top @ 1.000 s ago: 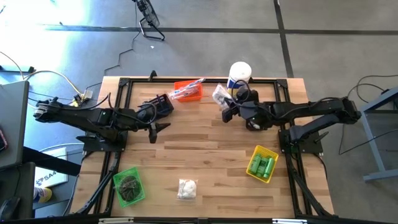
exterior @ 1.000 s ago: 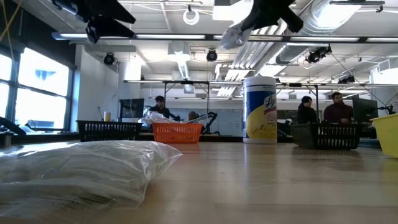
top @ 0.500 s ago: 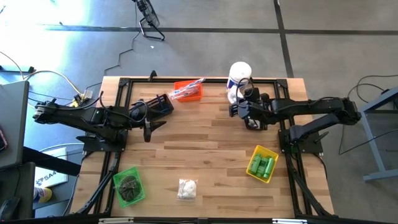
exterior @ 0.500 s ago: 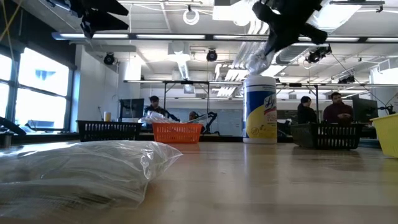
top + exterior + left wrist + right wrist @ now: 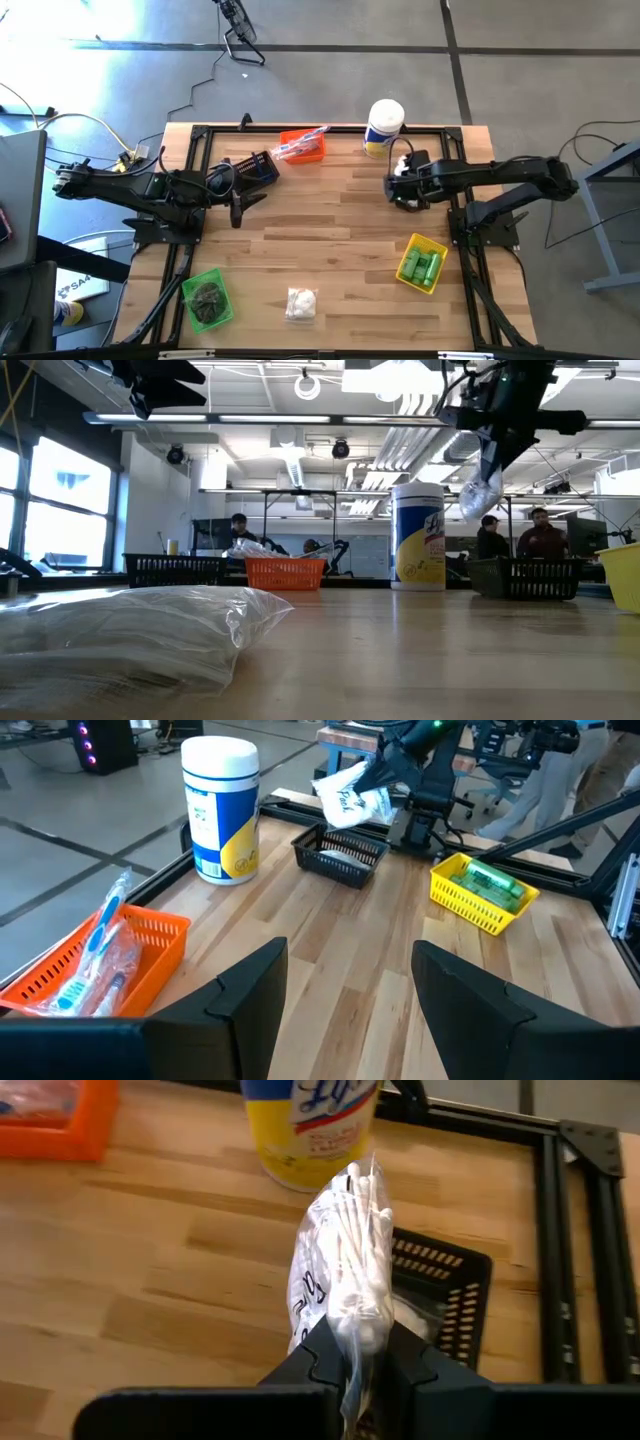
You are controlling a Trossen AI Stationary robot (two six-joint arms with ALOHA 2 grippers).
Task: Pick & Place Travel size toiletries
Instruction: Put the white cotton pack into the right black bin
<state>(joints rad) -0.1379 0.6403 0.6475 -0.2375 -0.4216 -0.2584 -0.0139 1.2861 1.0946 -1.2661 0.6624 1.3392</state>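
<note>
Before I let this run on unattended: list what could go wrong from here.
1. The right pincer pinches the bag of cotton swabs only at one end; hanging loose above the black basket, it could slip or land on the rim.
2. The white canister stands close by; a swing of that arm might knock it over.
3. The left pincer waits open by the other black basket, where it might snag.

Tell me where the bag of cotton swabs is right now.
The bag of cotton swabs hangs pinched in the right gripper, held above the black bin at the table's right side, near the white wipes canister.
</note>
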